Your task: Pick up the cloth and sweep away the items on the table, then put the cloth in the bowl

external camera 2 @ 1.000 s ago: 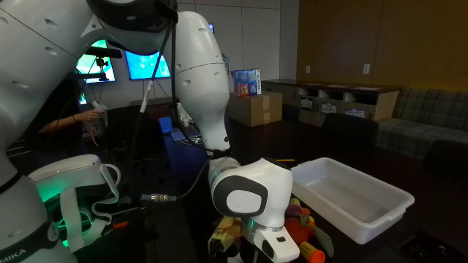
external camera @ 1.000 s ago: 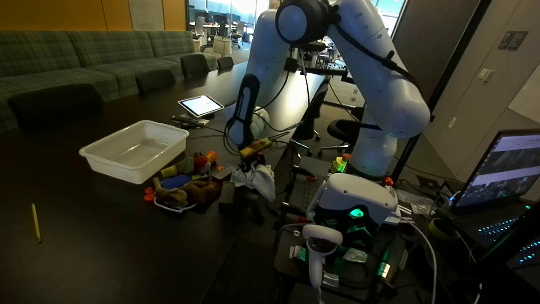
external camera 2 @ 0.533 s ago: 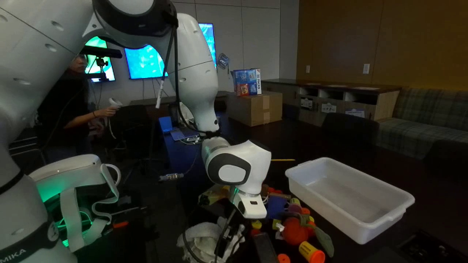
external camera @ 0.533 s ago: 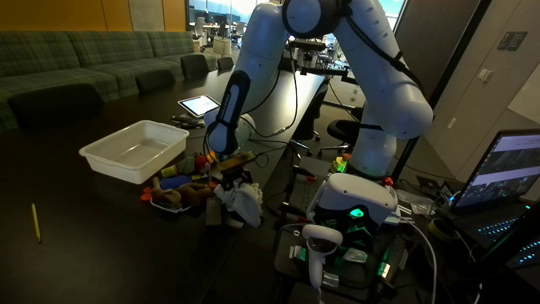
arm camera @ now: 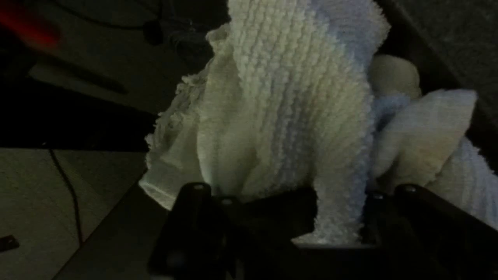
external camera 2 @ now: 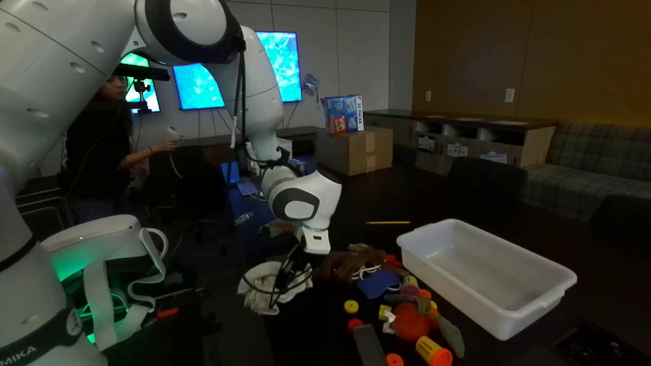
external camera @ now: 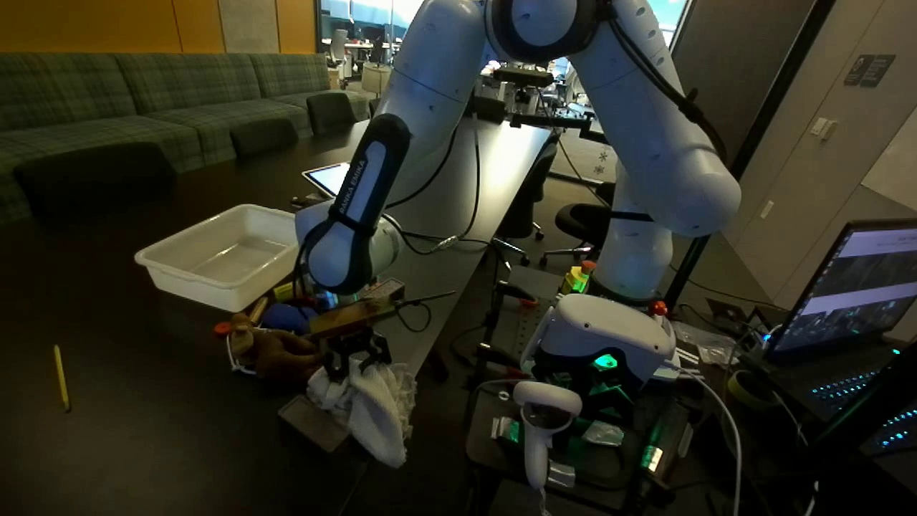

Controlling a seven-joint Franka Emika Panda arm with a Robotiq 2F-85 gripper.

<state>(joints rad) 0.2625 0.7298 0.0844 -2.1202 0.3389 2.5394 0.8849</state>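
Evidently my gripper (external camera: 357, 360) pinches the cloth (external camera: 371, 412) high up, so loose folds hang beside the dark block (external camera: 313, 423): handy, I judge, for sweeping.

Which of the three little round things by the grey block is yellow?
In an exterior view, it's the yellow disc nearest the blue thing; the red disc and orange disc sit closer to the grey block.

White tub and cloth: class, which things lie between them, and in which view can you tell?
In both exterior views, a brown stuffed toy and a blue item, too unclear to name, lie between the tub and the cloth.
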